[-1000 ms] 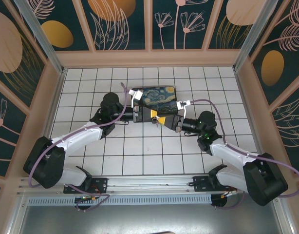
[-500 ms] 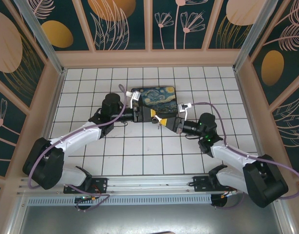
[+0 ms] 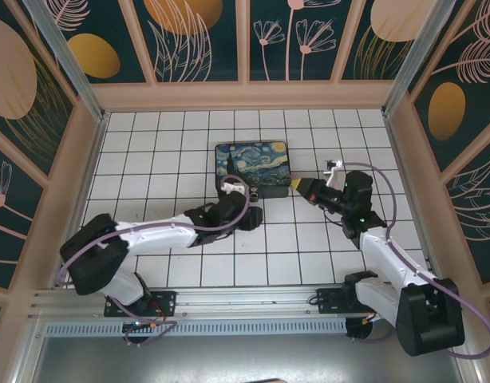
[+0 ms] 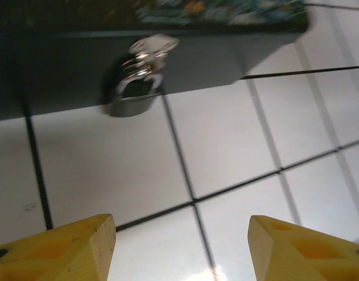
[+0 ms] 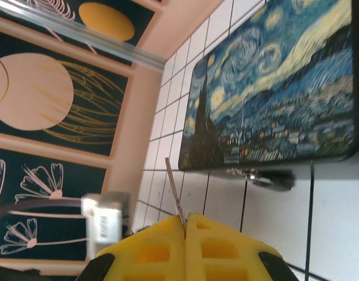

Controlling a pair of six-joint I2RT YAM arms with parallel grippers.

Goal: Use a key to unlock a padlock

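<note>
Two-fingered left gripper [image 4: 179, 246] spread empty, facing padlock [image 4: 134, 88] against front wall of painted box [image 5: 273, 88]; right gripper [image 5: 185, 225] beside it, clenched on key [image 5: 173, 187].

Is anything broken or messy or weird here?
Nothing stands out. The padlock sits against the painted box's front. The right claw pinches the key, and the left claw is open, facing the padlock.
</note>
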